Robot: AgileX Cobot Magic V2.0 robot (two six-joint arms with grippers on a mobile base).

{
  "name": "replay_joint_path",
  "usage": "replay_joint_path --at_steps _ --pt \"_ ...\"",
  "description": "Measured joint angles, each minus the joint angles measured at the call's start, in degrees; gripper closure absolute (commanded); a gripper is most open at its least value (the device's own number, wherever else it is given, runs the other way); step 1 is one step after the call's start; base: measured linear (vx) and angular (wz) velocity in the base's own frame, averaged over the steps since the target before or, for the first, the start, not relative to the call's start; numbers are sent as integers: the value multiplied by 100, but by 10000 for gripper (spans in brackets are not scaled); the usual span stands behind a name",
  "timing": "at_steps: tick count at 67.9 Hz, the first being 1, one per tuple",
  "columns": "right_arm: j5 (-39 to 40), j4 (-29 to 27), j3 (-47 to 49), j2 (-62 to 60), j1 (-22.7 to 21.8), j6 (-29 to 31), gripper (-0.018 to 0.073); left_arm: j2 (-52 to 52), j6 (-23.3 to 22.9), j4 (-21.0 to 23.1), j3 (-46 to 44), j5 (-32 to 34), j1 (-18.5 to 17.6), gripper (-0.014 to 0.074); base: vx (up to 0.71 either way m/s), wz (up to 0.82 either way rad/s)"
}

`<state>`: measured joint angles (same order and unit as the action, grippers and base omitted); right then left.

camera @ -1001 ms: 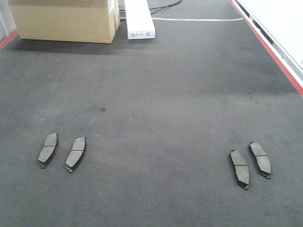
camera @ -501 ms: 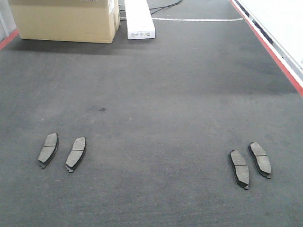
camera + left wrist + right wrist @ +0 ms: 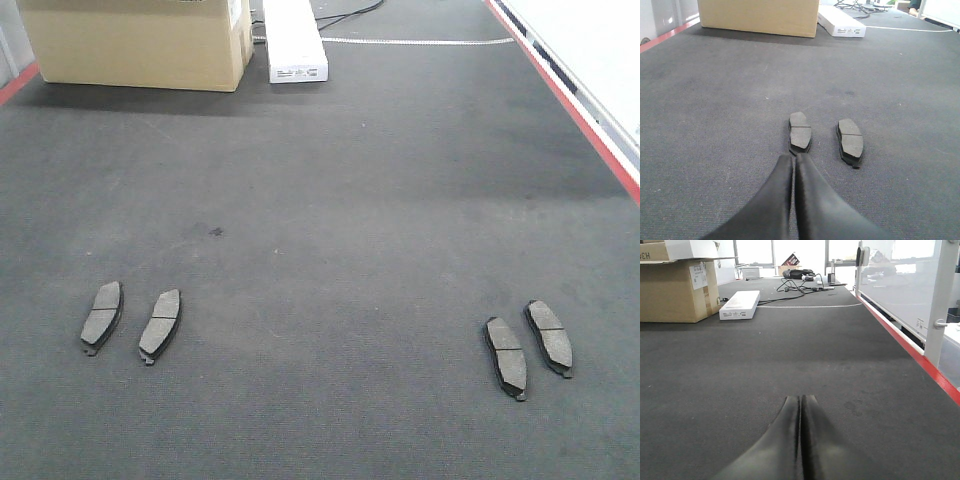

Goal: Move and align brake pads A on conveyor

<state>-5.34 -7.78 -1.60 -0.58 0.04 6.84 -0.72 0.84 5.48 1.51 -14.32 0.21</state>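
Left gripper (image 3: 793, 159) pressed together just short of my near pad (image 3: 800, 132), right gripper (image 3: 801, 401) closed too, four pads in two pairs on the conveyor (image 3: 330, 180).

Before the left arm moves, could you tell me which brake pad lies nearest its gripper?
The outermost pad of the left pair: it lies just beyond the shut left gripper, while its neighbour sits off to the side.

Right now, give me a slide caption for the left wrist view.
Shut left end effector poised just behind two flat dark grey brake pads on the charcoal felt-like conveyor.
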Motion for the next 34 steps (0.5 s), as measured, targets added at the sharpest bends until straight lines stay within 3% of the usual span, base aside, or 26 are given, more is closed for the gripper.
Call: replay_joint_path --at_steps 34 --pt "0 -6 0 0 0 0 571 0 0 0 0 0 0 602 0 0"
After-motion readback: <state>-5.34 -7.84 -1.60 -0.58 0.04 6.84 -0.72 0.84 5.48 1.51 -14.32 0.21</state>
